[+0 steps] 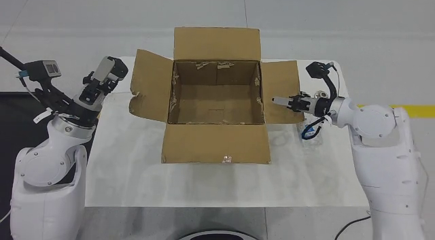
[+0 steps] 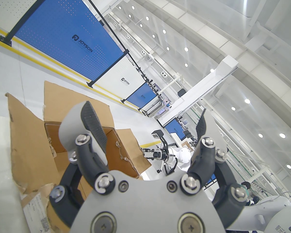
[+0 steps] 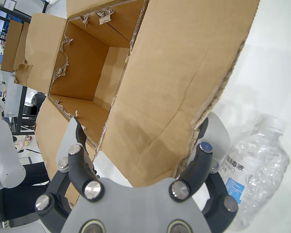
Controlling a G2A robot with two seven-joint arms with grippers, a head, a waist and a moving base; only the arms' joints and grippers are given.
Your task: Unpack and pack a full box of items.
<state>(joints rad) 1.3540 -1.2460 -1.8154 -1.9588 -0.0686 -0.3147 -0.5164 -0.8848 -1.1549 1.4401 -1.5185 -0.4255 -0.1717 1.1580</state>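
Sitting mid-frame on the surface (image 1: 136,172), open box (image 1: 216,100) shows bare floor; labelled bottle (image 3: 257,161) lies right; left pincer (image 2: 145,112), right pincer (image 3: 140,122) gape wide.

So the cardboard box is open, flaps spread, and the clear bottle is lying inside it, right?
Not inside. The cardboard box is open, flaps spread, but the clear bottle lies on the table outside it, beside one flap, as the right wrist view shows.

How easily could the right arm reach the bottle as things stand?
Probably yes: the bottle lies uncovered beside the open right claw. The flap seems to sit inside it, so it should back off first.
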